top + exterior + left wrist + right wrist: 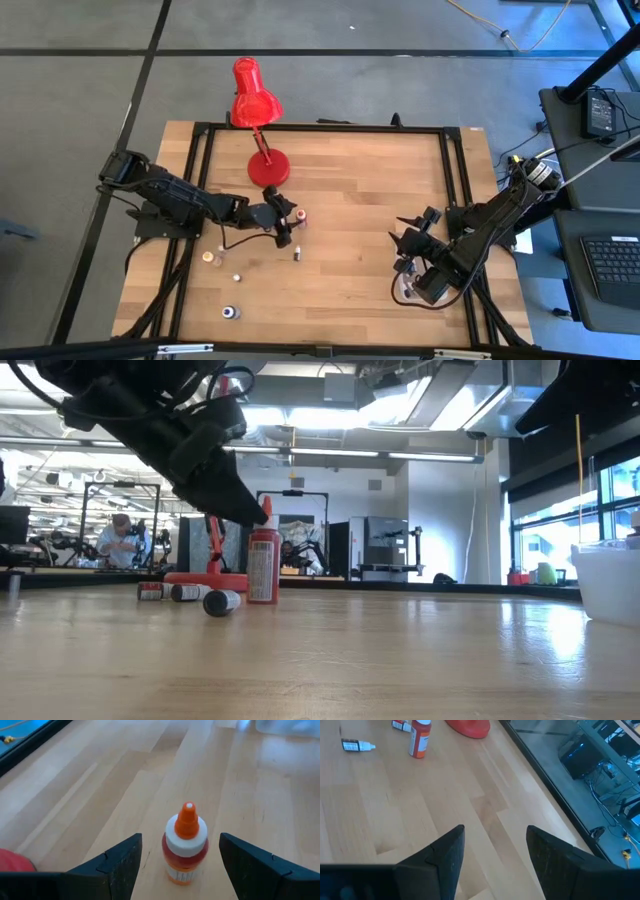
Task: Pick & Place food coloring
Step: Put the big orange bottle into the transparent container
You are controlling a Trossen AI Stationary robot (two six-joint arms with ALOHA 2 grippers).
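Left pincer [180, 865] spread wide, hovering low w/ an upright red bottle [185, 851] standing dead centre betw. its two fingers [117, 865], neither pad touching yet. White collar, orange tip pointing up; base on the tabletop [250, 805]. Same bottle in low view [263, 565], right under the dark arm.

To do well: drop straight down, no sideways drift, so the bottle isn't nudged over. Aim pads at the body below the collar, not the tapered tip, which prob. slips. Squeeze evenly from both sides, gently; light plastic likely tips if one finger lands first. Lift vertical before any swing.

Near the pincer, toward the near edge: a few small bottles lying on their sides [190, 593], close enough to knock on a careless sweep. More strays on the tabletop on the near-edge side of it in high view [231, 312]. Keep the exit path above them.

Far across from it, right pincer [495, 855] parked, fingers apart, gripping nothing; clear tub [610, 582] sits by that arm, prob. the drop spot. Plan the carry that way, high enough to clear the tub wall.
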